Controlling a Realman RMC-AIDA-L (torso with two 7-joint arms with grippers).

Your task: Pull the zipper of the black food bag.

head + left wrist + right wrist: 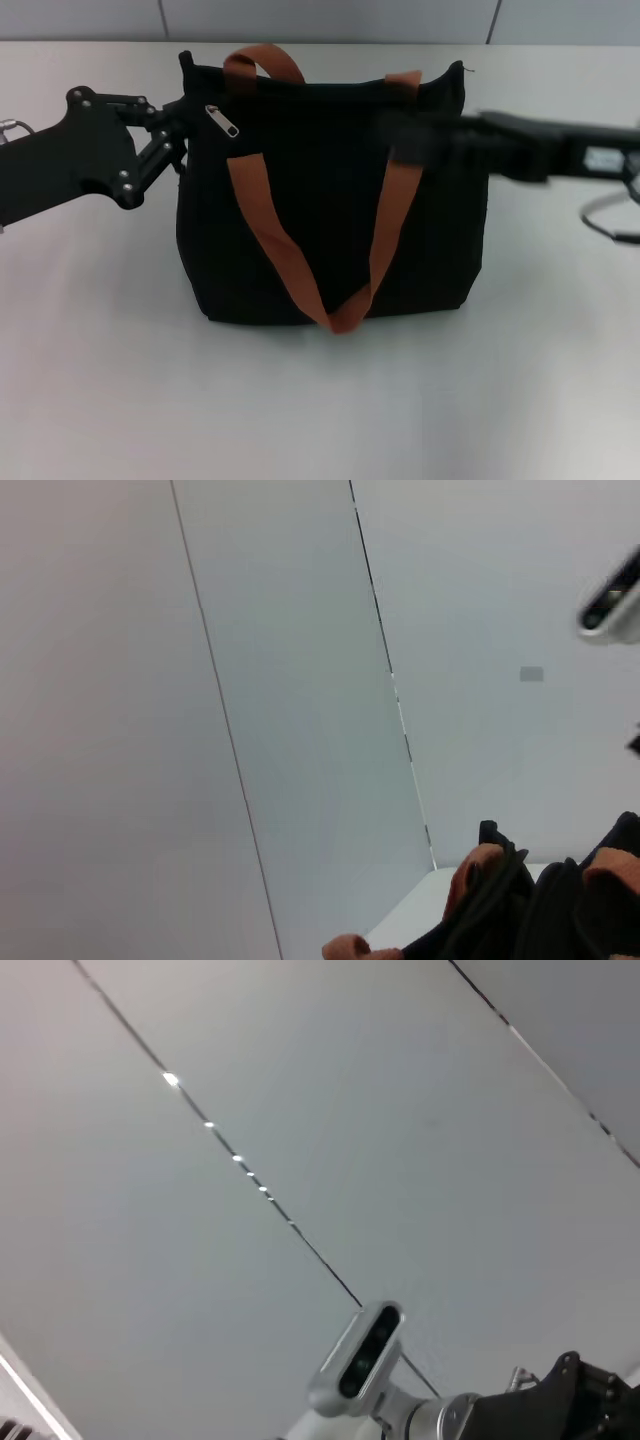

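- Black fabric fills the middle of our head view: the black food bag [330, 200] stands upright on the pale bench [320, 400], its two rust-orange straps [270, 230] draped down the front and meeting near the base.
- We see the zipper [222, 120], a small silver pull tab, lying near the bag's top edge at the corner on our left side.
- Our left end effector [178, 135] is at that same top corner, touching the bag just beside the zipper; its fingers are nearly closed, gripping the bag's edge.
- Our right end effector [415, 135] reaches in at the bag's upper right part, blurred against the dark fabric, and we cannot tell whether its fingers are spread or pressed together.
- Wrist views show mostly wall panels.
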